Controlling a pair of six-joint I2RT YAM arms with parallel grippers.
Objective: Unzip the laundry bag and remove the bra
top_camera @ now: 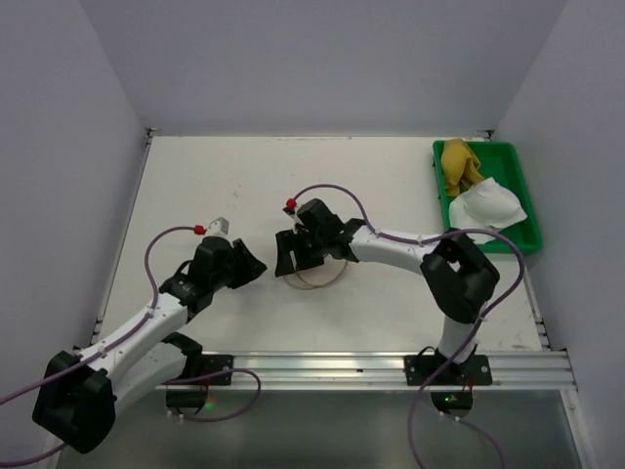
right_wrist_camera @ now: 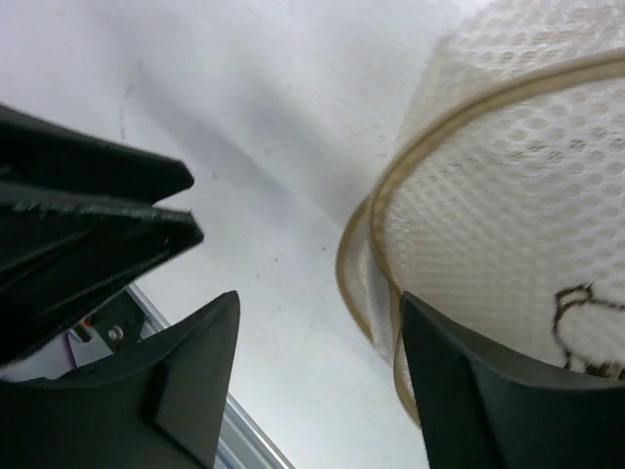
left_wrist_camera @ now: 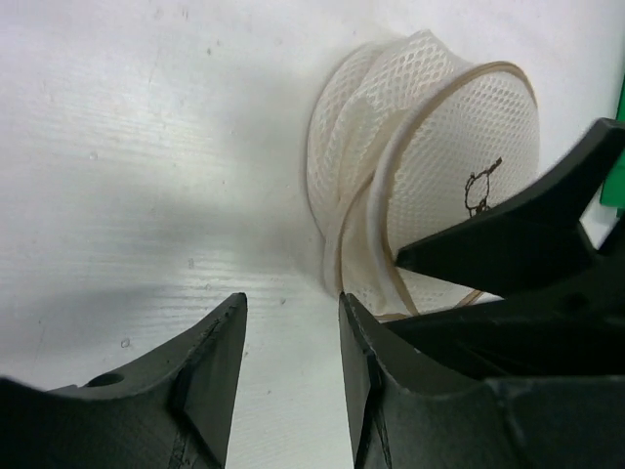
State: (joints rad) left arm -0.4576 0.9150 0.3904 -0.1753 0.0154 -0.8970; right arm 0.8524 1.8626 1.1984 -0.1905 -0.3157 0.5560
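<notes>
The laundry bag (left_wrist_camera: 430, 166) sits on the table (top_camera: 225, 176) beneath my right gripper. My left gripper (left_wrist_camera: 290, 376) is spread with only bare table in the gap. My right gripper (right_wrist_camera: 317, 381) is spread too and grips nothing, the bag's rim just beside one finger. The pouch looks light, its mesh soft and its hoop springy, so I'd pinch the rim. Only the top view shows the mustard bra (top_camera: 459, 166) in the green tray (top_camera: 503, 161), well apart; the wrist views alone show the dark bra symbol (left_wrist_camera: 480, 188)
</notes>
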